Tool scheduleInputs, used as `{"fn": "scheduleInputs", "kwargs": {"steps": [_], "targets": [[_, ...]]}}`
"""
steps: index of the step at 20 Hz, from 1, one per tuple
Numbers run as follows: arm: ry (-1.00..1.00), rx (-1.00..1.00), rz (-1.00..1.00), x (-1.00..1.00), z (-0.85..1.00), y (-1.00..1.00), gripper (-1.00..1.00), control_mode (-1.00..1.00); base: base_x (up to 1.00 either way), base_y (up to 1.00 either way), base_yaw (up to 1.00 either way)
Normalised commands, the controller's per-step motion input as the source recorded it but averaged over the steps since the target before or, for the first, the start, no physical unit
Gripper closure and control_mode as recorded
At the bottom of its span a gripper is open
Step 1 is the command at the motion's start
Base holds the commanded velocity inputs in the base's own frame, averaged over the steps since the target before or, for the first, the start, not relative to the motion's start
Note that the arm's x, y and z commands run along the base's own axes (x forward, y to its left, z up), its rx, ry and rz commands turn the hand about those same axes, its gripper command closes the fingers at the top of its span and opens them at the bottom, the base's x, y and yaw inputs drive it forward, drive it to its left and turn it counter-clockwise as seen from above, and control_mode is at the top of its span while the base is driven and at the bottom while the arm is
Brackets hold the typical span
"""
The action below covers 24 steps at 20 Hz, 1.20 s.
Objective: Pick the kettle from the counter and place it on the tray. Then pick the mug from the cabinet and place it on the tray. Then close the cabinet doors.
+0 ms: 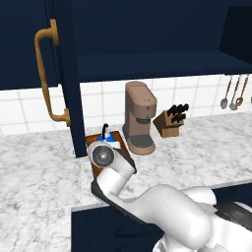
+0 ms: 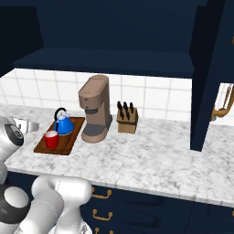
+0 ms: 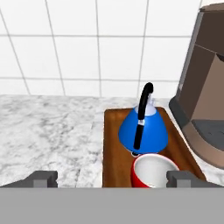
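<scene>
The blue kettle (image 3: 143, 129) stands on the brown wooden tray (image 3: 114, 148), with the red mug (image 3: 152, 170) just in front of it on the same tray. My gripper (image 3: 111, 179) is open and low over the tray's near end. The mug sits toward its right fingertip (image 3: 179, 177), and nothing is gripped. From the right base view the kettle (image 2: 63, 123) and mug (image 2: 51, 139) share the tray (image 2: 66, 141), and my gripper (image 2: 27, 125) hovers at the tray's left side. Both cabinet doors (image 1: 59, 74) (image 2: 208, 73) stand open on the cabinet's dark shelf (image 2: 105, 59).
A tan-brown coffee machine (image 2: 95, 109) stands right beside the tray on the marble counter (image 2: 146, 157). A knife block (image 2: 127, 118) is further right. Utensils (image 1: 234, 93) hang on the tiled wall. The open left door's edge (image 1: 74, 113) hangs close above the tray.
</scene>
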Motion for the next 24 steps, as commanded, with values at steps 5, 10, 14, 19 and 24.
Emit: {"fn": "scheduleInputs", "kwargs": {"steps": [5, 10, 14, 19, 24], "targets": [[0.08, 0.0, 0.0, -0.02, 0.01, -0.06, -1.0, -1.0, 0.0, 0.0, 0.0], [0.19, -0.02, 0.0, -0.01, 0.12, -0.1, -1.0, -1.0, 0.0, 0.0, 0.0], [0.17, -0.04, 0.01, -0.14, 0.23, -0.07, -1.0, -1.0, 0.0, 0.0, 0.0], [0.09, -0.02, 0.0, -0.26, 0.04, -0.11, -1.0, -1.0, 0.0, 0.0, 0.0], [0.03, 0.0, 0.0, -0.29, 0.04, -0.14, 1.0, -1.0, 0.0, 0.0, 0.0]]}}
